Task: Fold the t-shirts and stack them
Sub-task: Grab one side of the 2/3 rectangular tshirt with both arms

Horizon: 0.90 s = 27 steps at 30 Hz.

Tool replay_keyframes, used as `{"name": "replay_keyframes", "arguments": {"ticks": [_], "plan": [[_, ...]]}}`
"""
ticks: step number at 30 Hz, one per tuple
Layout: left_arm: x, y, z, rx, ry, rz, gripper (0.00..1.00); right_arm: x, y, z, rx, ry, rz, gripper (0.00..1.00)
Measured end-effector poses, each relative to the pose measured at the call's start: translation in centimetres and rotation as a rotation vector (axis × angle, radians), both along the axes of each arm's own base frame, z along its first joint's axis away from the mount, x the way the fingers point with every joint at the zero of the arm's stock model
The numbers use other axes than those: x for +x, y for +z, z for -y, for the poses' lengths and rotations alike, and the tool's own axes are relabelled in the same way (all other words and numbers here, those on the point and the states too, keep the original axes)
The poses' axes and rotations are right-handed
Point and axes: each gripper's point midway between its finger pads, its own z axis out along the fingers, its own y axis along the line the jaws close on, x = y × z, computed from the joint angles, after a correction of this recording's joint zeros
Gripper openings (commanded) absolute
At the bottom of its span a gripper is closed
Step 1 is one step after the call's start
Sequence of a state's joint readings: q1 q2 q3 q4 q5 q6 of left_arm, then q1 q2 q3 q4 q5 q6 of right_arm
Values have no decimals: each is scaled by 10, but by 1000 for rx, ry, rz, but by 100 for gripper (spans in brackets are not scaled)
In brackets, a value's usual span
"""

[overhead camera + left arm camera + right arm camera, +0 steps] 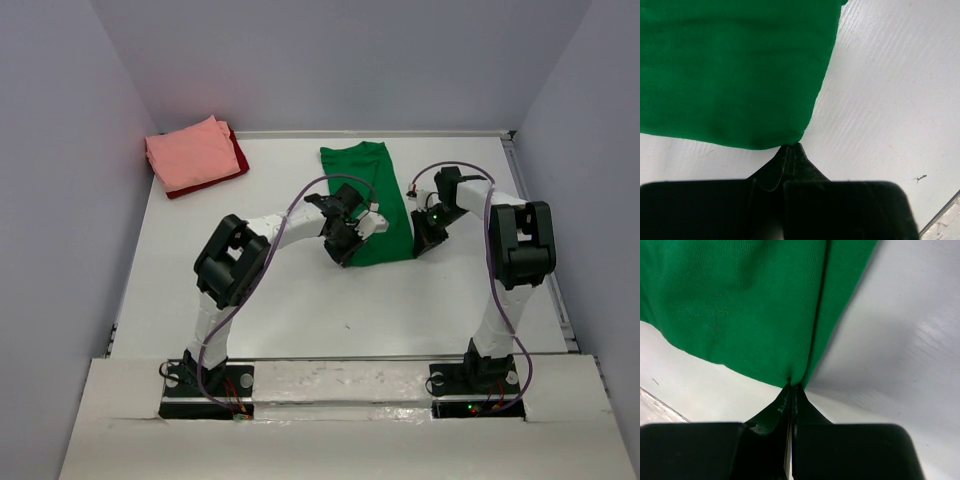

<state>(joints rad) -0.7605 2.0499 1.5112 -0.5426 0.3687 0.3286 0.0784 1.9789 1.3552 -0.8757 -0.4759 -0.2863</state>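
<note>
Desk (300,320): white surface, walled on three sides.

Green t-shirt (365,190): lies flat as a long, narrow strip in the middle of the desk. It runs from near the far edge towards the near edge, with its neckline end at the far side.

Left arm (235,262): reaches across to the shirt's near left corner. The left jaws are pressed fully together on that corner, and the hem runs into their tips.

Right arm (520,240): reaches in to the shirt's near right corner. The right jaws are closed tight on the cloth there. A crease runs from the pinch point up the fabric, along a folded-over layer.

Salmon pink t-shirt (190,155): folded, at the far left corner of the desk. It rests on top of the dark red t-shirt (240,158), which shows only along the pile's right and near edges. This stack is well apart from the green shirt and both arms.
</note>
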Motion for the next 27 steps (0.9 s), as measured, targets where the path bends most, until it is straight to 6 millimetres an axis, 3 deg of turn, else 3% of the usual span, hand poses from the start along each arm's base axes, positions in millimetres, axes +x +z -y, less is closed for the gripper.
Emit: {"name": "replay_keyframes", "arguments": {"ticks": [8,14,27], "plan": [[2,4,-2,5,-1,17,0,3,3,0,-1,2,6,0],[4,18,-4,4,-1,52,0,13,14,0,-5,2,39,0],[21,53,0,-16,6,148,0,47,61,-2,2,4,165,0]]}}
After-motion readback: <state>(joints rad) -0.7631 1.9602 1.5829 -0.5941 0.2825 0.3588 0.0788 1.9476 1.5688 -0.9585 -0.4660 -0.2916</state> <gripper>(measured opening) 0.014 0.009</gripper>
